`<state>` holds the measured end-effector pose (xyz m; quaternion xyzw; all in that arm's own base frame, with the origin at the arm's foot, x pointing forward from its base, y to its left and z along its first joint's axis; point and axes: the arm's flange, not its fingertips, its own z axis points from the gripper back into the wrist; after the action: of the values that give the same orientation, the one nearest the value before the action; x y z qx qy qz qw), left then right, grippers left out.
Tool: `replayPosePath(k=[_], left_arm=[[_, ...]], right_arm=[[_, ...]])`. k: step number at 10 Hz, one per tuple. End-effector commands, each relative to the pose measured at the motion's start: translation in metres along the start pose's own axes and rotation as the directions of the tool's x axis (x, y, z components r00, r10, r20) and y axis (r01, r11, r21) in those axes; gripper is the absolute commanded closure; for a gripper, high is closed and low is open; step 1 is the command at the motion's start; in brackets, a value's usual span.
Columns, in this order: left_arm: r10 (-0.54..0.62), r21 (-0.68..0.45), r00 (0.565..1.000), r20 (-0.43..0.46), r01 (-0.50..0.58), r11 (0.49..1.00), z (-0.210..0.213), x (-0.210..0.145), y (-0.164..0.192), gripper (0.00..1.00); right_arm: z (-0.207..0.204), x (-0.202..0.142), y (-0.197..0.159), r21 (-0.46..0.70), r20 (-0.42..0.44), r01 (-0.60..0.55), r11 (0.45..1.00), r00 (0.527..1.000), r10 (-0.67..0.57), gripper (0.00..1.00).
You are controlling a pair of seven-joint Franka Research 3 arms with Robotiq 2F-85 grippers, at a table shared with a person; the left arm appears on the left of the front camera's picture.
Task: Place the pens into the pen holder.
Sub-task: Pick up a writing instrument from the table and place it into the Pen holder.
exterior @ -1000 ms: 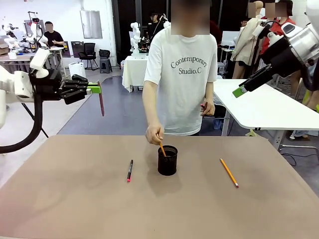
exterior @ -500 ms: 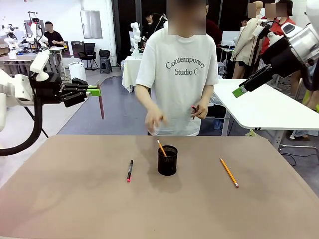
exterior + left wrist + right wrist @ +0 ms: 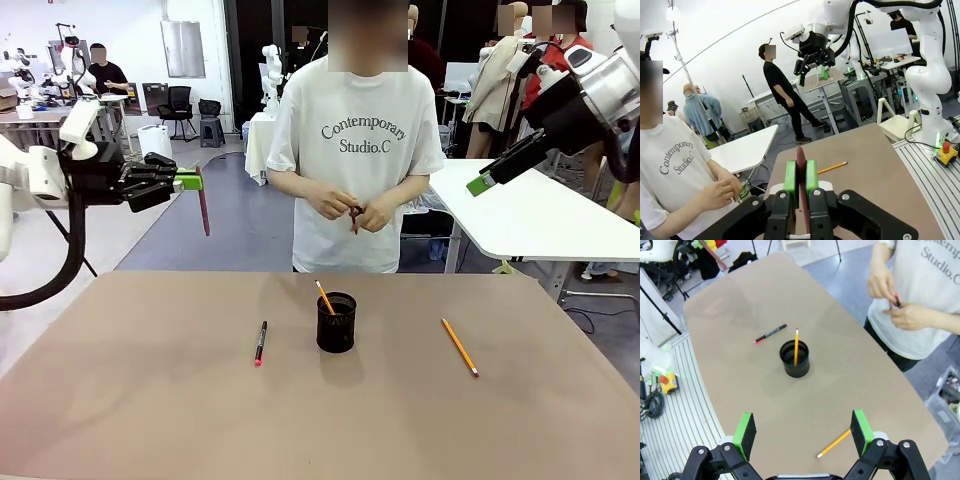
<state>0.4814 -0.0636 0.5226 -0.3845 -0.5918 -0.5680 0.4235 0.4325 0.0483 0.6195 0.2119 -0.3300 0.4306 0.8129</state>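
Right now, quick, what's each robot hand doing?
Left gripper: closed, holding the pinkish-red pen.
Right gripper: open, holding nothing.

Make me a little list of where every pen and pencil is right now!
Black wire-mesh pen holder: on brown table, orange-yellow pencil inside
Second orange-yellow pencil: lying right of holder
Black pen with pink-red tip: lying left of holder
Pinkish-red pen: held in shut left fingers, in the air
Right fingers: open, raised
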Motion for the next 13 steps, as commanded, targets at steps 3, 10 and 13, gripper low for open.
replayPosePath(k=[3,10,13], left_arm=[[-0.017,-0.004,1.0,0.006,0.017,1.0,-0.0001,0.0018,-0.0019,1.0],[-0.017,-0.004,1.0,0.006,0.017,1.0,-0.0001,0.0018,-0.0019,1.0],[-0.017,-0.004,1.0,0.006,0.017,1.0,-0.0001,0.0018,-0.0019,1.0]], right_arm=[[0.0003,0.0006,0.0,0.008,0.008,-0.004,1.0,1.0,0.004,0.0],[0.0003,0.0006,0.0,0.008,0.008,-0.004,1.0,1.0,0.004,0.0],[0.0003,0.0006,0.0,0.008,0.008,-0.004,1.0,1.0,0.004,0.0]])
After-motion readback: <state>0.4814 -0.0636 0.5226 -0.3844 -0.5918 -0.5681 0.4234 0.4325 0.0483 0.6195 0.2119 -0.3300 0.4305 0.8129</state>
